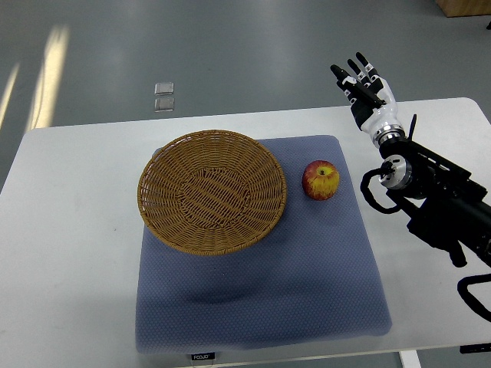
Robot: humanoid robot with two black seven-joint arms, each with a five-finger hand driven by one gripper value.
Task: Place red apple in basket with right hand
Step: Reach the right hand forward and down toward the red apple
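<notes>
Table (pixel 69 253): white, lying under everything, its far edge running past the floor beyond.
Cloth (pixel 307 284): blue-grey, spreading over the table's middle and carrying the basket and the apple.
Basket (pixel 212 192): woven, round, sitting on the cloth's left half and holding nothing.
Right arm (pixel 441 199): black, coming in from the right edge and reaching up over the table's far right corner.
Right hand (pixel 364 86): fingers stretching out straight, gripping nothing, hovering well apart from the apple.
Apple (pixel 321 180): red and yellow, resting on the cloth just beside the basket's right rim, outside it.
</notes>
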